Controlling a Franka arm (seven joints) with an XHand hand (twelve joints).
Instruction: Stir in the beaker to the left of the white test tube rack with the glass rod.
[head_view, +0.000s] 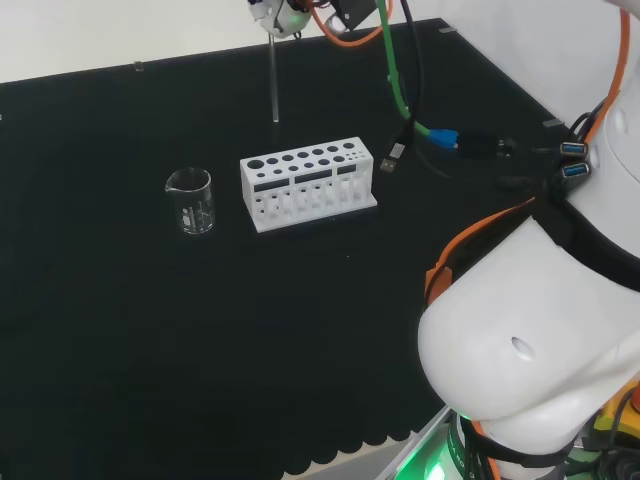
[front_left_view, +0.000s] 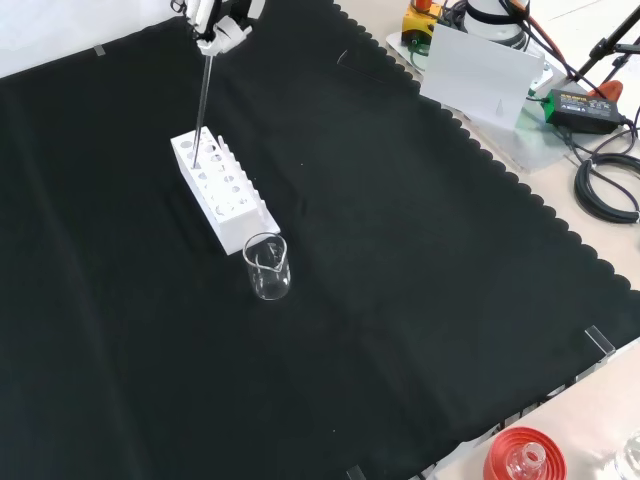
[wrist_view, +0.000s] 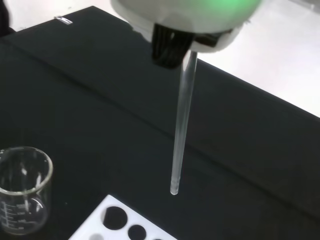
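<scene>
Glass rod (head_view: 274, 80) hangs upright, pinched at its top by the robot hand (head_view: 277, 14) above the white test tube rack (head_view: 307, 184), tip clear for carrying to the empty beaker (head_view: 190, 201) just beside the rack.

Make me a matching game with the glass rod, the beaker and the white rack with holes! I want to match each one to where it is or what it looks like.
Things:
1. glass rod
2. beaker
3. test tube rack

Descriptions:
A. white, with rows of round holes on top
B. hanging upright from the hand, above the cloth
C. clear, standing on the cloth, looks empty

Pairs: 1-B, 2-C, 3-A
</scene>
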